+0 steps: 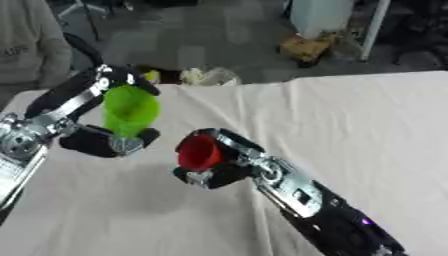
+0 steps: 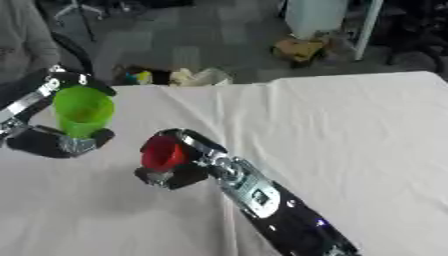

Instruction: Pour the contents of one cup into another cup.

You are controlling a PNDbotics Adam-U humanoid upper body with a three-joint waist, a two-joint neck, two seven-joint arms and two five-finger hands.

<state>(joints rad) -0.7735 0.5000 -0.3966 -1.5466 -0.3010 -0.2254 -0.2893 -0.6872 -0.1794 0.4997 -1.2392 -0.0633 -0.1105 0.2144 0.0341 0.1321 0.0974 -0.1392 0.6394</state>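
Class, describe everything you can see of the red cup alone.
The small red plastic-looking cup is plain and tapered, lifted above the white cloth-covered table. It lies tilted on its side, its mouth turned left toward the green cup without touching it. The robot's right hand curls round it from the right. Its contents cannot be seen.

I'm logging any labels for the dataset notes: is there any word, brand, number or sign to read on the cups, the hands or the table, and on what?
None can be read.
Green cup, held in the left hand: plain, no print visible.
Red cup, held in the right hand: plain, no print visible.
White tablecloth: no marks.
Right forearm: small pale patches, too blurred to read.
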